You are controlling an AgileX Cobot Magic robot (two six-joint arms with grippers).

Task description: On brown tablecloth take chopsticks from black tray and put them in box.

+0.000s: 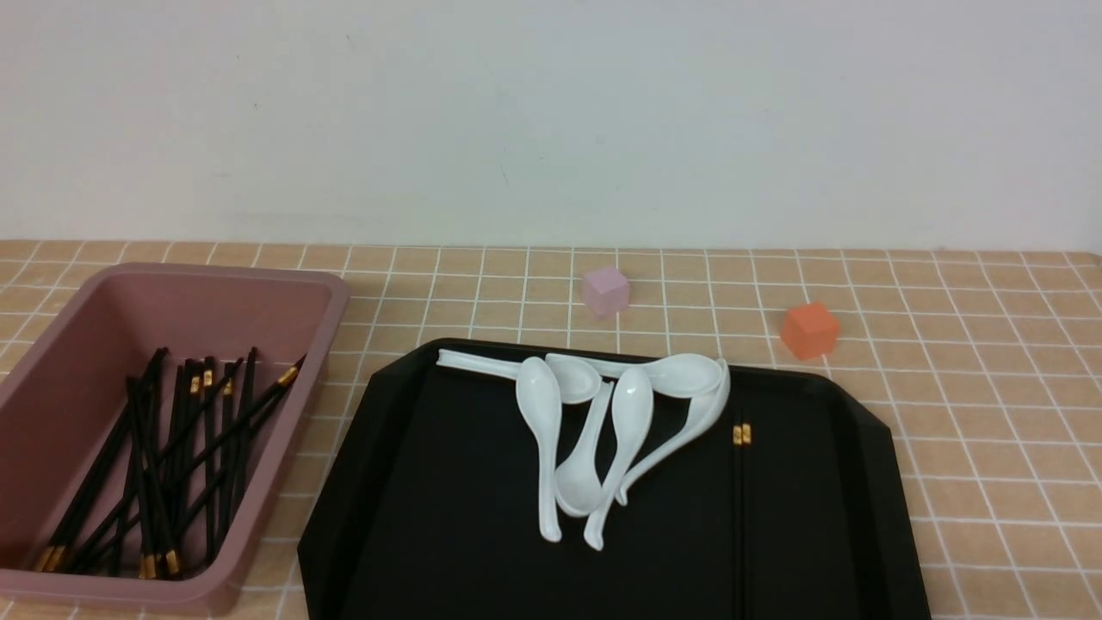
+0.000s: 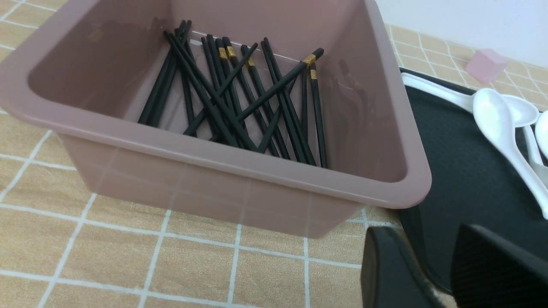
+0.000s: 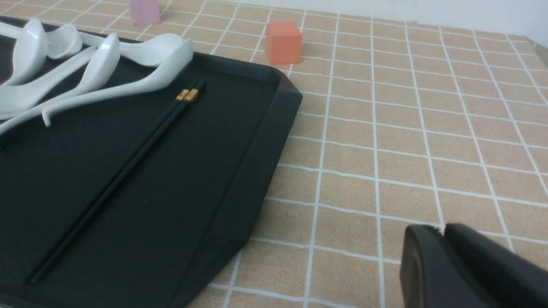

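We have the brown tablecloth point(image 1: 1016, 413) beneath everything, and on it the black tray point(image 1: 482, 517), with the pink box point(image 1: 284, 430) to its left. Two chopsticks point(image 1: 742, 517) lie side by side in the tray, right of the white spoons point(image 1: 541, 413); many more cross in the box. Our left gripper point(image 2: 424, 261) has its fingers apart, gripping nothing; our right gripper's point(image 3: 434, 239) fingertips stand barely apart, also holding nothing. Smallest, we see an orange cube point(image 1: 809, 331) and a pink cube point(image 1: 605, 291) behind the tray.
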